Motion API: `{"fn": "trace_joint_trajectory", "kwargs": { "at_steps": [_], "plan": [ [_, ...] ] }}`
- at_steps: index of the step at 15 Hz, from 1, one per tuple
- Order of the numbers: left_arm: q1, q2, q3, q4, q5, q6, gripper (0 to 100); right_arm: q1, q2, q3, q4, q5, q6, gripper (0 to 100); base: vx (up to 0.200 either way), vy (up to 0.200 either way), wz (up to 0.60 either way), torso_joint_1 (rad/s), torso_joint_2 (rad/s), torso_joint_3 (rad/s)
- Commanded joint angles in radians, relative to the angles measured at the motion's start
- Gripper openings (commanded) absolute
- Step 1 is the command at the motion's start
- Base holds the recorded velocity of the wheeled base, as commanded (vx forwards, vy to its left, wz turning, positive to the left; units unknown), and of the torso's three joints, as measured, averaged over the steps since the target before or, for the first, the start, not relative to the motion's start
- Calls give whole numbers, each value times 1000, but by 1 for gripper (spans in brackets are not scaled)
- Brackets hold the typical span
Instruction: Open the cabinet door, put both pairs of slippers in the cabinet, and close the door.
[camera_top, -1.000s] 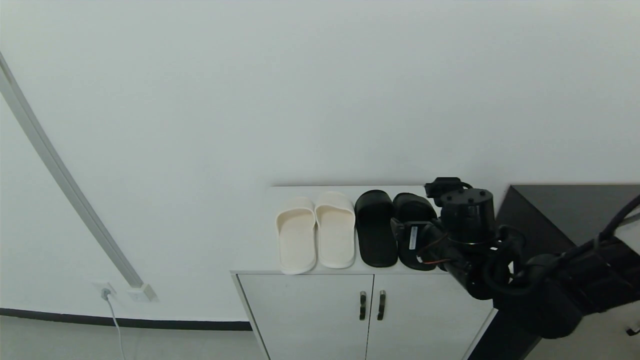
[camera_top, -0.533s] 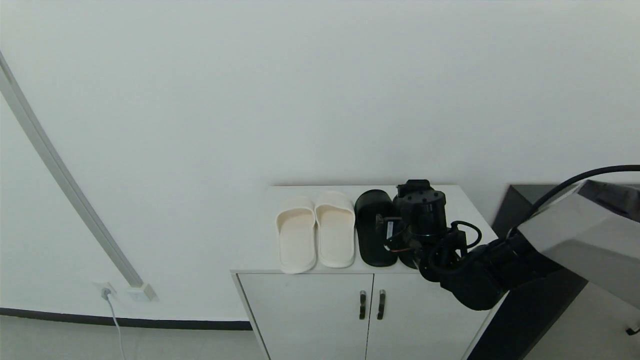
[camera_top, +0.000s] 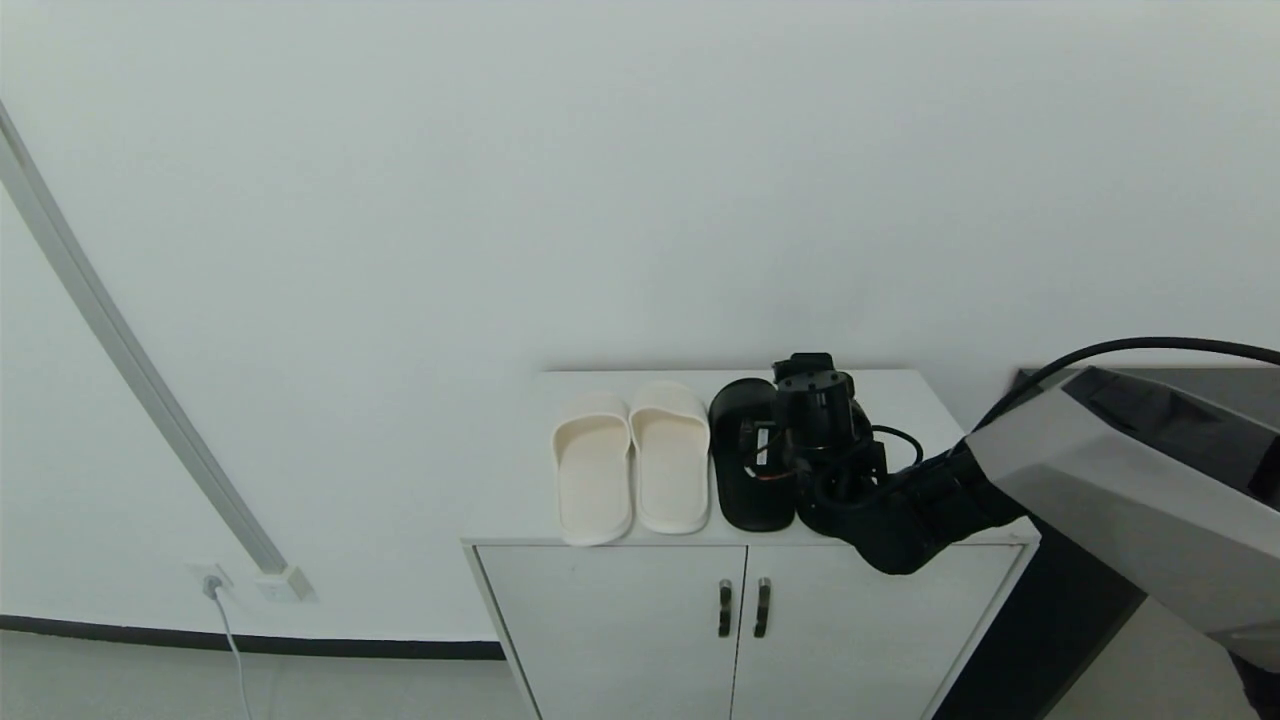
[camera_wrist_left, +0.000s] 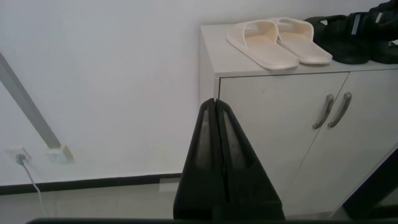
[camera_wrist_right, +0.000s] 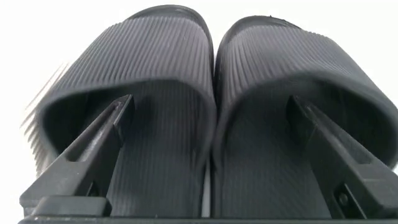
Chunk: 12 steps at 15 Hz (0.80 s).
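A cream pair of slippers (camera_top: 630, 462) and a black pair (camera_top: 750, 455) lie side by side on top of the white cabinet (camera_top: 910, 400). Both cabinet doors are closed, their dark handles (camera_top: 742, 607) meeting in the middle. My right arm reaches over the black pair from the right. In the right wrist view my right gripper (camera_wrist_right: 210, 102) is open, one fingertip at the strap mouth of each black slipper (camera_wrist_right: 155, 62). My left gripper (camera_wrist_left: 214, 104) is shut on nothing and is held back from the cabinet.
A black piece of furniture (camera_top: 1050, 640) stands to the right of the cabinet. A slanted wall conduit (camera_top: 130, 370) runs down to a socket with a cable (camera_top: 210, 582) on the left. Bare floor (camera_wrist_left: 93, 202) lies left of the cabinet.
My right arm has moved a little left and lower over the black slippers. The slippers and doors have not moved.
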Motion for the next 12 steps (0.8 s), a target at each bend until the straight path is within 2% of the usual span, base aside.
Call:
{"fn": "trace_joint_trajectory", "kwargs": {
  "at_steps": [1, 2, 3, 12],
  "plan": [
    [0, 1, 0, 0, 0, 0, 0, -8, 36, -49, 4, -4, 0, 100, 0, 0, 0, 0, 0, 0],
    [0, 1, 0, 0, 0, 0, 0, -10, 41, -57, 4, -4, 0, 100, 0, 0, 0, 0, 0, 0],
    [0, 1, 0, 0, 0, 0, 0, -10, 42, -57, 4, -4, 0, 0, 0, 0, 0, 0, 0, 0],
    [0, 1, 0, 0, 2, 0, 0, -7, -8, -29, 4, -36, -3, 0, 0, 0, 0, 0, 0, 0]
  ]
}}
